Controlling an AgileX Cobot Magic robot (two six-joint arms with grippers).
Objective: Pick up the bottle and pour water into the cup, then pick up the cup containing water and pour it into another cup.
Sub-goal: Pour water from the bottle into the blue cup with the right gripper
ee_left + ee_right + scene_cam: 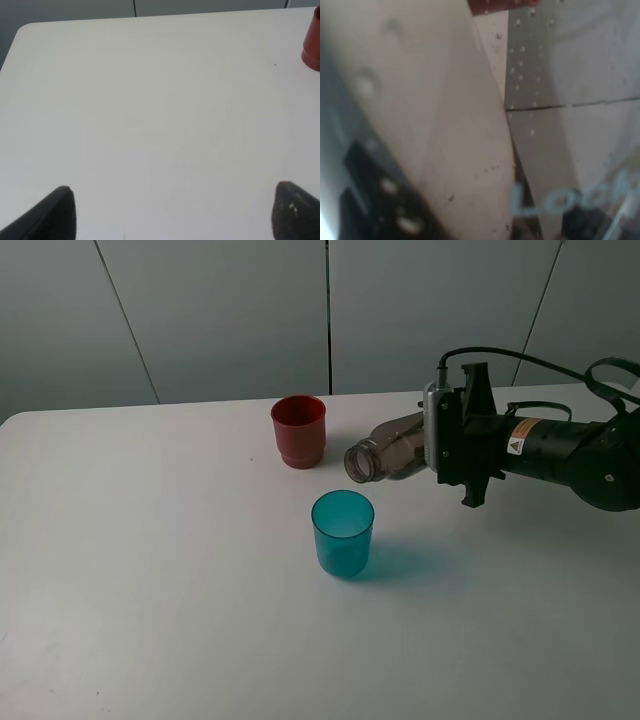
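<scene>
My right gripper (pixel 447 440) is shut on the bottle (pixel 385 452), a smoky translucent bottle held nearly on its side above the table. Its open mouth points left, just behind and above the teal cup (pixel 342 532), which stands upright. The red cup (pixel 298 430) stands upright behind and to the left of the teal one. The right wrist view is filled by the bottle's wall (pixel 560 75), dotted with droplets, with a sliver of the red cup (pixel 495 5) beyond. My left gripper (pixel 172 215) is open over bare table, nothing between its fingers (pixel 55 215); the red cup (pixel 312 42) is far from it.
The white table (pixel 150 590) holds only the two cups. Its back edge meets a grey panelled wall (pixel 220 310). The right arm (pixel 570 455) and its cables reach in from the right side.
</scene>
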